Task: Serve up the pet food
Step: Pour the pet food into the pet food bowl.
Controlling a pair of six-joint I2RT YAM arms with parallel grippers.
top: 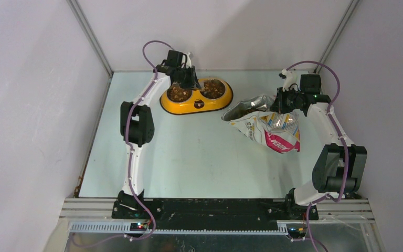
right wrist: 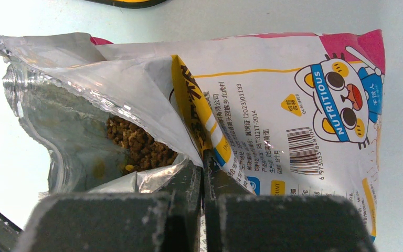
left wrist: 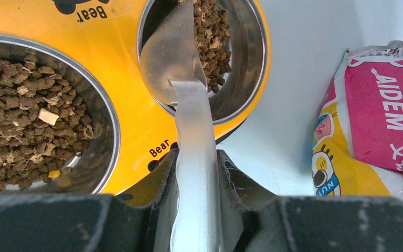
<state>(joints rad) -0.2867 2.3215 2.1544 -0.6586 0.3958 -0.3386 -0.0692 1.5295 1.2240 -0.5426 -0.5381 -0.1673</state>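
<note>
Brown kibble fills both steel cups of the yellow double bowl. In the left wrist view it lies in the left cup and the right cup. My left gripper is shut on the handle of the clear scoop, whose head lies over the right cup's rim and looks empty. The yellow-white foil bag lies on its side, mouth toward the bowl. My right gripper is shut on the bag's upper edge. More kibble shows inside the open mouth.
The bag's pink base lies to the right of the bowl in the left wrist view. White walls enclose the pale table on the left, the back and the right.
</note>
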